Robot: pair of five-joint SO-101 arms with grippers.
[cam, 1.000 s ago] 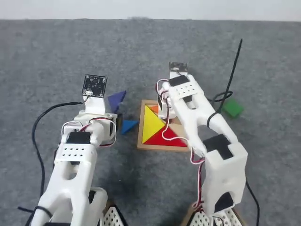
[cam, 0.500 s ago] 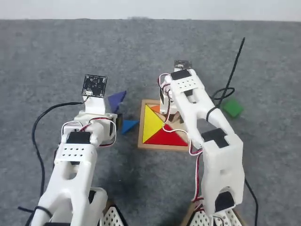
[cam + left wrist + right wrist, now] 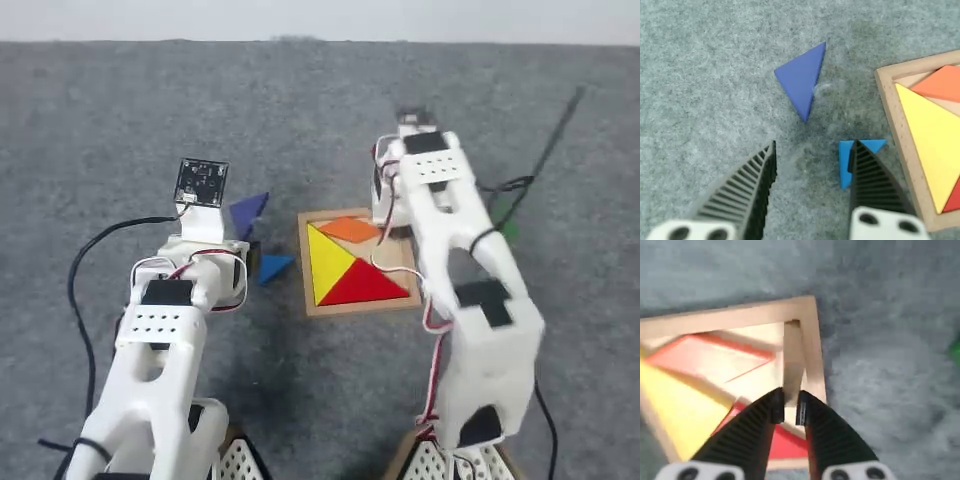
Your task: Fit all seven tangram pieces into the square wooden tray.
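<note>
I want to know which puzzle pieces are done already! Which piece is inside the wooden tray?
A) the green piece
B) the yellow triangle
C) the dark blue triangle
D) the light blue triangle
B: the yellow triangle lies flat inside the wooden tray, within its rim.

Grey table (image 3: 100, 120): tray (image 3: 360, 308), navy triangle (image 3: 248, 210), blue triangle (image 3: 273, 266)

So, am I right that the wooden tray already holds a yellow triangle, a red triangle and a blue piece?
Not quite: the wooden tray holds a yellow triangle, a red triangle and an orange piece, not a blue one, as the high view shows.
</note>
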